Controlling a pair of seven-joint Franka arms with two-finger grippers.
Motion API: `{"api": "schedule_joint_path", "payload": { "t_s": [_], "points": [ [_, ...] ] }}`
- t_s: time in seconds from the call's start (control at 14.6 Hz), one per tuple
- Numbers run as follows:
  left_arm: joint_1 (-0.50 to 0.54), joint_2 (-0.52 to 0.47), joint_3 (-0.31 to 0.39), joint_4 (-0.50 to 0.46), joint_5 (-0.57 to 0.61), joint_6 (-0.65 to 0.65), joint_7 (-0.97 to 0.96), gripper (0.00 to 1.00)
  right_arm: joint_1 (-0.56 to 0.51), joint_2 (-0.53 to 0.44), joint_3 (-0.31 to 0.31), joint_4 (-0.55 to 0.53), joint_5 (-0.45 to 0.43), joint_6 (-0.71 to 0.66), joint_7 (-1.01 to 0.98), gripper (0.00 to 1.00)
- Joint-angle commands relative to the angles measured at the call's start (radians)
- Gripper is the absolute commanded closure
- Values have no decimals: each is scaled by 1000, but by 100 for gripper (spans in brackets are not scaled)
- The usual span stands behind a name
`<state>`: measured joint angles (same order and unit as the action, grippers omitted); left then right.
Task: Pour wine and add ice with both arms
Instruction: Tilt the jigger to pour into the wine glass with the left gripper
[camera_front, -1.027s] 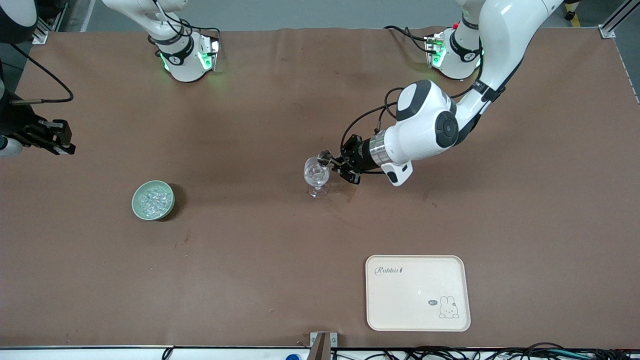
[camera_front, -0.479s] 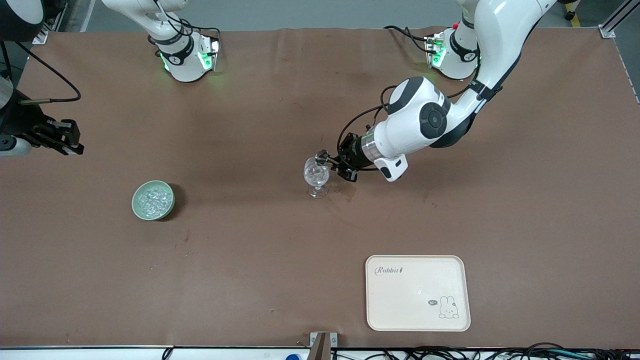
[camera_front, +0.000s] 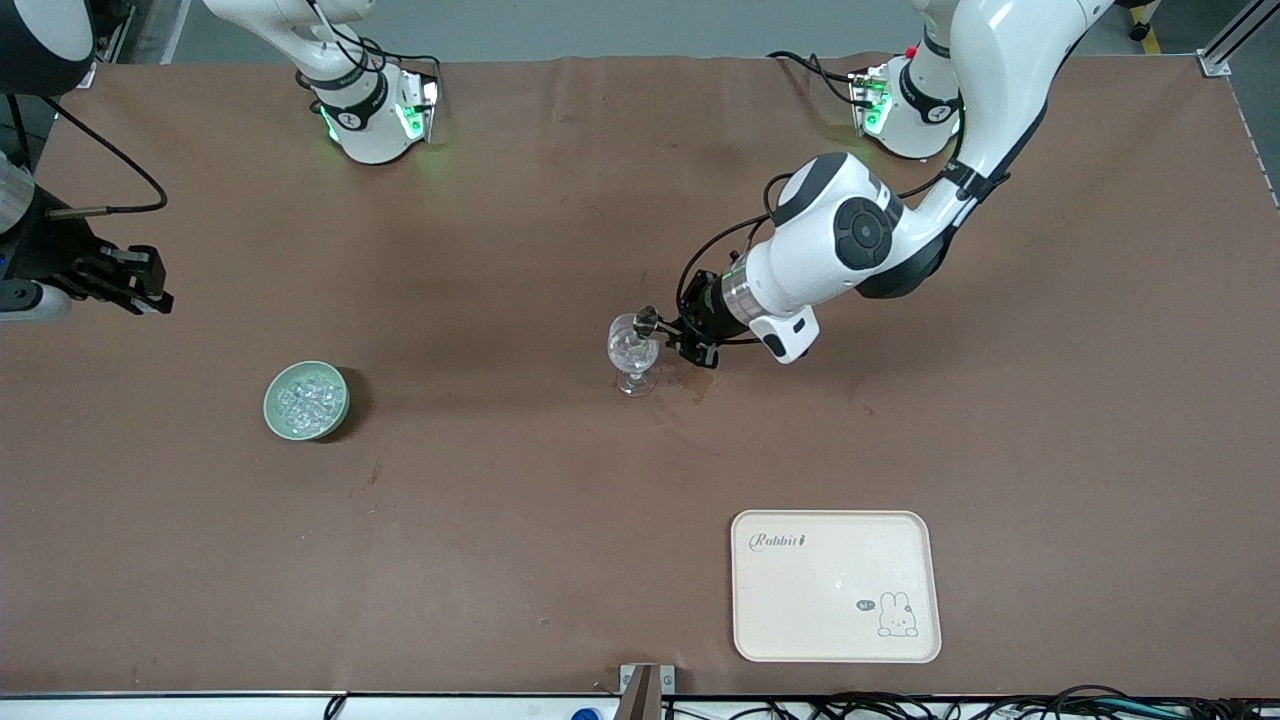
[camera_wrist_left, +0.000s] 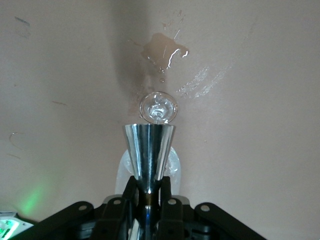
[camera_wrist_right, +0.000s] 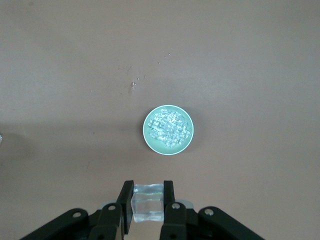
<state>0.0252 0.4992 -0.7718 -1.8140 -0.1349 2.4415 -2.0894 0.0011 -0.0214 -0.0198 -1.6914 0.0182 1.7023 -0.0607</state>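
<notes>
Ice (camera_front: 306, 400) glints whitish in its green bowl (camera_front: 276, 417); left hand (camera_front: 655, 327) grips a steel cup (camera_wrist_left: 149, 152), right hand (camera_wrist_right: 148, 202) one cube (camera_wrist_right: 148, 205).

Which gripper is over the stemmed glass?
The left gripper, holding a metal cone over the glass; the right gripper grips an ice cube.

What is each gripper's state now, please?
Left gripper: shut on a metal cup, over the stemmed glass.
Right gripper: shut on an ice cube.

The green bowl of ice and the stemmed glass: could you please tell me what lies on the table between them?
Nothing: in the front view only bare brown table separates the green bowl of ice from the stemmed glass.
</notes>
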Motion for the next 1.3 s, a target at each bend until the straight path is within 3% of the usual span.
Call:
{"api": "schedule_joint_path", "payload": {
  "t_s": [0.0, 1.23],
  "points": [
    [-25, 4, 5, 30, 46, -7, -61, 99, 2, 5, 0, 18, 9, -12, 16, 87],
    [-50, 12, 8, 35, 274, -18, -225, 99, 2, 0, 3, 19, 11, -21, 18, 86]
  ]
}}
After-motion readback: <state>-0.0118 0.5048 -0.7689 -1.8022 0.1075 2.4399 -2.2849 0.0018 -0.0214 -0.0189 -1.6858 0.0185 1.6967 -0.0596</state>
